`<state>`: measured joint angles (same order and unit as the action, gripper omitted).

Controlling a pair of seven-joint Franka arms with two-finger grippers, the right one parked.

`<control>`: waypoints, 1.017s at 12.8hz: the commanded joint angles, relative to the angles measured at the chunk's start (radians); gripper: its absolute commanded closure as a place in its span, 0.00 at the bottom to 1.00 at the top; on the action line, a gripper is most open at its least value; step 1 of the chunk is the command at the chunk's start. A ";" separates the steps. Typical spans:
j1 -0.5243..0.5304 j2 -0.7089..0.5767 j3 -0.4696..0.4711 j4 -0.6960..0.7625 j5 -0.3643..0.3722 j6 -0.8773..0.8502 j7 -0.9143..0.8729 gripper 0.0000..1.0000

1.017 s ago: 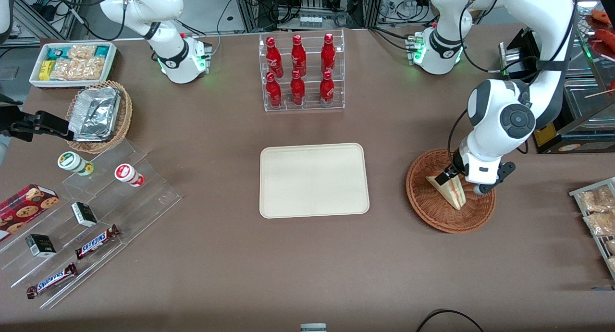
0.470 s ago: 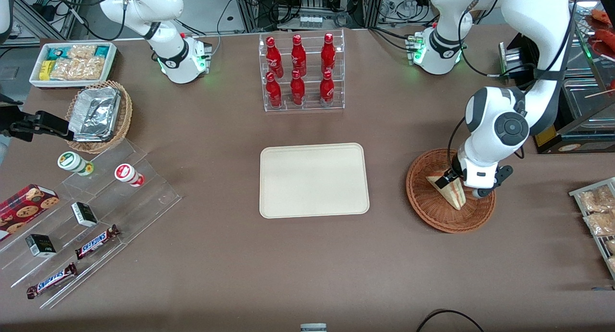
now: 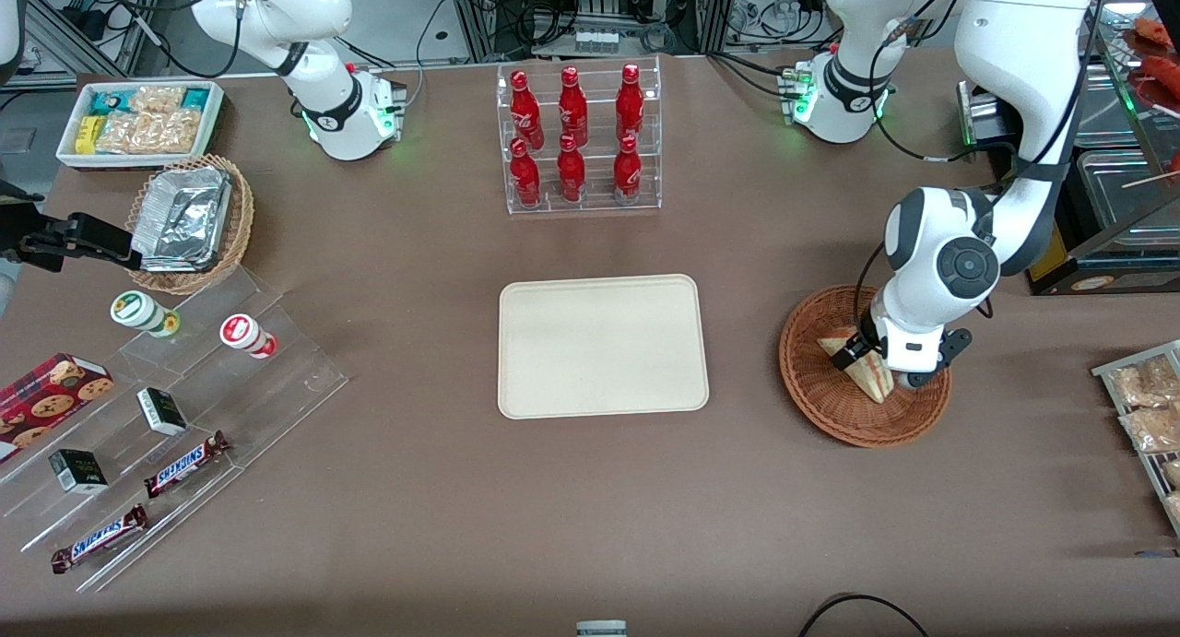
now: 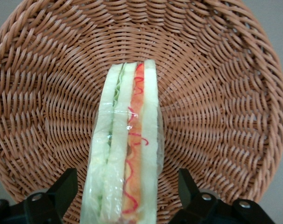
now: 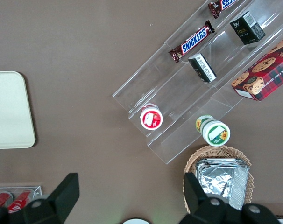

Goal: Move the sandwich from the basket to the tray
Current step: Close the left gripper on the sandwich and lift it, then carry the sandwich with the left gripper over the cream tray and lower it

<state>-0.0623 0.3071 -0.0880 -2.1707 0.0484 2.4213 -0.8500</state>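
The end effector [image 4: 125, 198] has sunk lower since before, fingers spread astride the sandwich [image 4: 127, 149] in the basket [image 4: 216, 93].

The gripper [image 3: 871, 365] hangs over glossy film-wrapped sandwich [image 4: 127, 154] in rough woven wicker basket [image 4: 216, 93].

My gripper [image 3: 880, 368] hung low inside the basket [image 3: 820, 397], fingers spread, one on each side of the sandwich [image 3: 869, 382] with a gap either way. The woven rim ringed it all round. Between the basket and the tray [image 3: 604, 347], in the middle of the frame, lay bare brown table [image 3: 747, 453] with nothing standing on it. The rack of red bottles [image 3: 576, 139] stood in the upper middle of the frame, farther from the camera than the tray and well apart from that stretch.
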 commanded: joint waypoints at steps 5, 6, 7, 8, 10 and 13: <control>-0.001 -0.026 0.002 0.006 0.019 -0.039 -0.015 1.00; -0.001 -0.038 0.002 0.017 0.019 -0.059 -0.014 1.00; -0.001 -0.048 0.002 0.035 0.019 -0.092 0.006 1.00; -0.002 -0.054 0.001 0.063 0.018 -0.144 0.032 1.00; -0.014 -0.054 -0.009 0.139 0.016 -0.230 0.043 1.00; -0.030 -0.034 -0.090 0.276 0.001 -0.330 0.043 1.00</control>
<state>-0.0759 0.2592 -0.1340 -1.9723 0.0526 2.1510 -0.8121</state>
